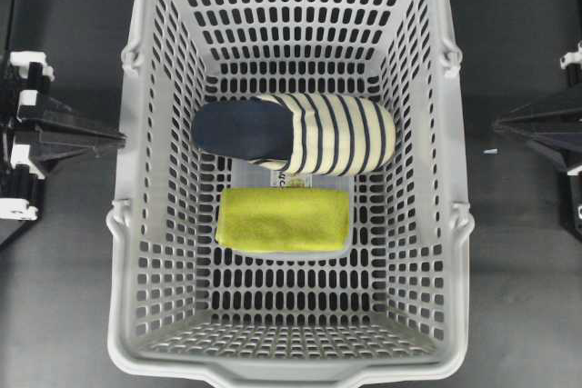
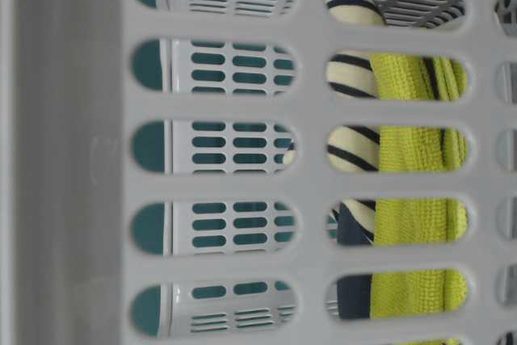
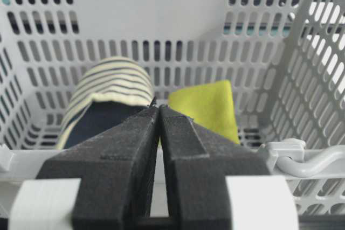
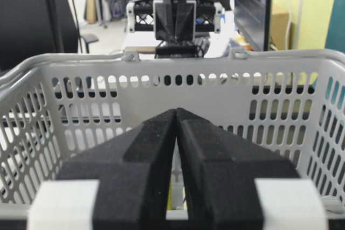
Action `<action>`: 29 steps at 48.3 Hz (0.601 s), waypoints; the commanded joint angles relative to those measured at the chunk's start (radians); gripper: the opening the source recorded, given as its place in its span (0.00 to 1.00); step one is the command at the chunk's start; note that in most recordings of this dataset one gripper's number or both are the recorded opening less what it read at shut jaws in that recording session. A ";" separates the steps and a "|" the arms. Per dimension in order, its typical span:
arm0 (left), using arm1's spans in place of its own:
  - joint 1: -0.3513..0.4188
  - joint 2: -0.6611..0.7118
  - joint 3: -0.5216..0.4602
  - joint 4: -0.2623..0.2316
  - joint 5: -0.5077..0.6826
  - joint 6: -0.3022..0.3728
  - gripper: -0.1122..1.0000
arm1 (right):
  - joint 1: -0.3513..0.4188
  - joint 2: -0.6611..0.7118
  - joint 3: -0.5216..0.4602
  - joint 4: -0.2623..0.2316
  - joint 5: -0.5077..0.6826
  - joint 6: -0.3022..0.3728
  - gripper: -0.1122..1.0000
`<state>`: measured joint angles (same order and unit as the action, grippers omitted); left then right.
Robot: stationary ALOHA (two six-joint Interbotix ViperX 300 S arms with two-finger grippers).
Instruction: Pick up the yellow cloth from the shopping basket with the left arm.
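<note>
Yellow cloth [image 1: 283, 219] lay flat on the shopping basket [image 1: 455, 224] floor, just beside the striped slipper [image 1: 296, 134], untouched; left gripper [image 3: 157, 112] waited outside the rim, jaws together, right likewise: reach and grasp remained

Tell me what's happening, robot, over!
Both grippers shut, empty, outside the basket: left gripper, right gripper. Cloth flat on basket floor, untouched. Slipper right beside it, not covering it.
</note>
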<state>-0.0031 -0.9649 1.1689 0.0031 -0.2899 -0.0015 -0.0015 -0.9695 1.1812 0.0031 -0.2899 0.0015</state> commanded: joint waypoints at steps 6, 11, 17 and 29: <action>-0.005 0.031 -0.160 0.041 0.201 -0.025 0.10 | 0.006 -0.003 -0.020 0.005 0.020 0.006 0.10; -0.008 0.055 -0.262 0.041 0.342 -0.026 0.10 | 0.006 -0.028 -0.031 0.005 0.077 0.003 0.10; -0.021 0.123 -0.402 0.041 0.511 -0.020 0.10 | 0.006 -0.069 -0.044 0.005 0.175 0.003 0.10; -0.084 0.336 -0.600 0.041 0.729 -0.021 0.10 | 0.006 -0.132 -0.071 0.005 0.368 0.012 0.10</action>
<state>-0.0675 -0.7102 0.6535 0.0399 0.3866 -0.0276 0.0031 -1.0907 1.1428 0.0046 0.0261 0.0077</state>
